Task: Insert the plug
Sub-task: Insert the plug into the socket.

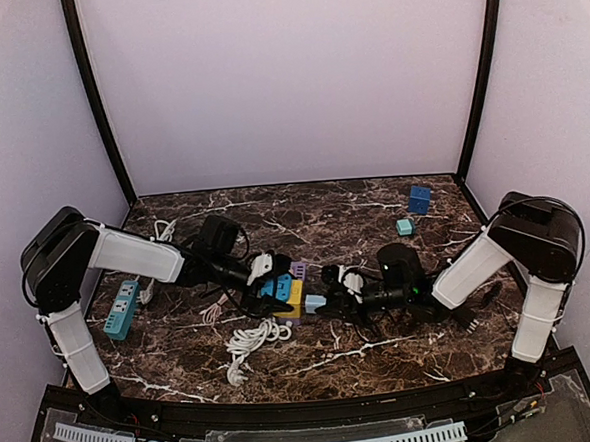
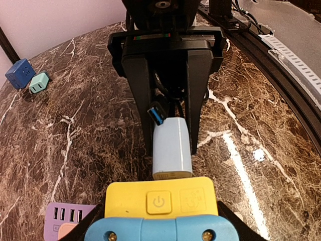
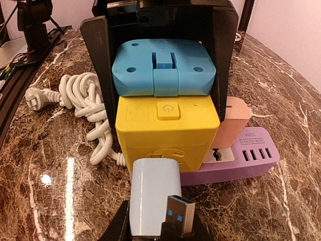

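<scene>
Top view: blue block [image 1: 279, 285] atop yellow socket cube [image 1: 294, 299] being clamped by left gripper [image 1: 271, 280], jaws fairly wide; plug [image 1: 315, 303] being pinched by right gripper [image 1: 328, 301], jaws narrow.

Left wrist: plug being held just short of cube face; not yet seated.

Right wrist: purple strip [image 3: 246, 160] lying just beside cube.

Risk: prongs being misaligned, cube being pushed from grasp.

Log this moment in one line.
phase: insertion | left gripper: shut on socket cube | right gripper: shut on adapter | adapter: just off yellow face, not yet seated
</scene>
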